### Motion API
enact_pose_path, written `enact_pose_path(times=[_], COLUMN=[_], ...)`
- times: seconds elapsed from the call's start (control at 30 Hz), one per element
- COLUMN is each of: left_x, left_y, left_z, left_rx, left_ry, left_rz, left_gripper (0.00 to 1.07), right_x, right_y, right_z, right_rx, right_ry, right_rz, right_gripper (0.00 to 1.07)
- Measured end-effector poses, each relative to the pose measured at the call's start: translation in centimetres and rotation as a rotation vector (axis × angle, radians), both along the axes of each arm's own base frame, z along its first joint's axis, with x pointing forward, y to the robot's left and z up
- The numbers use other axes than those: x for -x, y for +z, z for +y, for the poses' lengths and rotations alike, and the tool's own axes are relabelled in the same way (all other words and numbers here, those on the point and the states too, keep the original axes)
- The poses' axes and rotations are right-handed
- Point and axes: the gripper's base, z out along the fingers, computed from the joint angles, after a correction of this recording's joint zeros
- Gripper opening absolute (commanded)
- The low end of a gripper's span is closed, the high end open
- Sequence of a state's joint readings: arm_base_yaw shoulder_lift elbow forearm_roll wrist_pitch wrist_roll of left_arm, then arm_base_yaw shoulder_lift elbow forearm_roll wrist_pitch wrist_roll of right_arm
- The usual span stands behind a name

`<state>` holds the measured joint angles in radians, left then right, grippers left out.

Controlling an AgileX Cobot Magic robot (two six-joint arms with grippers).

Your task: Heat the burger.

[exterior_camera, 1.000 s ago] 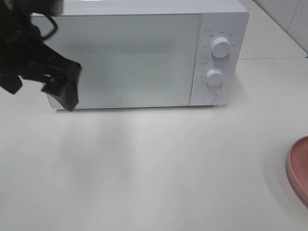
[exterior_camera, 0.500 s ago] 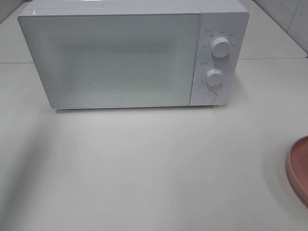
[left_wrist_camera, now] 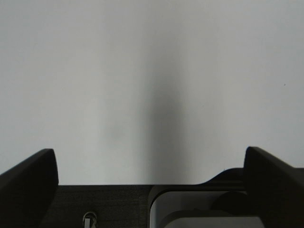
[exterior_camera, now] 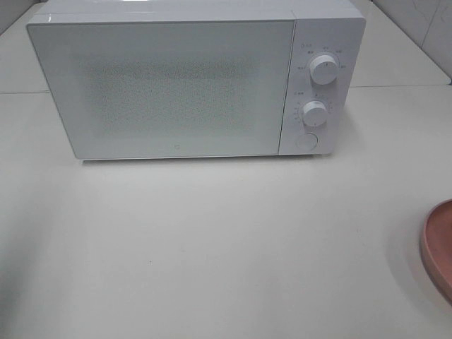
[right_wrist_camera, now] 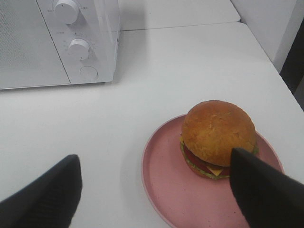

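Note:
The burger (right_wrist_camera: 216, 135), with a brown domed bun, dark patty and yellow cheese, stands on a pink plate (right_wrist_camera: 161, 185) in the right wrist view. My right gripper (right_wrist_camera: 153, 159) is open and empty, hovering above and just short of the plate; one finger (right_wrist_camera: 266, 190) overlaps the burger's near side in the picture. My left gripper (left_wrist_camera: 148, 156) is open and empty over bare white table. The white microwave (exterior_camera: 191, 85) has its door shut. Neither gripper shows in the exterior view, and the burger is outside it; only the plate's rim (exterior_camera: 438, 247) shows at the right edge.
The microwave's two knobs (exterior_camera: 323, 68) (exterior_camera: 315, 113) and round button (exterior_camera: 306, 141) are on its right panel, also in the right wrist view (right_wrist_camera: 78, 47). The white table (exterior_camera: 212, 240) stretches in front of the microwave. A wall stands at the far right.
One second ago my left arm was in front of the microwave's left side; it has pulled back out of the exterior view. Nothing else has moved.

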<state>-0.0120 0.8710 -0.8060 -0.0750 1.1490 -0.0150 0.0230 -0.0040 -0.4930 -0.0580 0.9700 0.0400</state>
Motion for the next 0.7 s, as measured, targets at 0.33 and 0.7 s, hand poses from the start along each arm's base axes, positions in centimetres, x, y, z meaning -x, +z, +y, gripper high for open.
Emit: enact_pose_path(times=[0.33, 0.7], left_x=[7.0, 11.7], left_y=[-3.1, -2.9], left_z=[0.4, 0.8], left_rx=[-0.034, -0.068], left_ry=[0.003, 0.019], left_rz=[-0.142, -0.472], left_gripper=[0.98, 0.98], right_x=[0.0, 0.0], right_y=[0.0, 0.0], right_z=[0.0, 0.0], right_rx=[0.000, 0.000], right_ry=[0.000, 0.000], right_rz=[0.000, 0.000], right_gripper=[0.76, 0.76])
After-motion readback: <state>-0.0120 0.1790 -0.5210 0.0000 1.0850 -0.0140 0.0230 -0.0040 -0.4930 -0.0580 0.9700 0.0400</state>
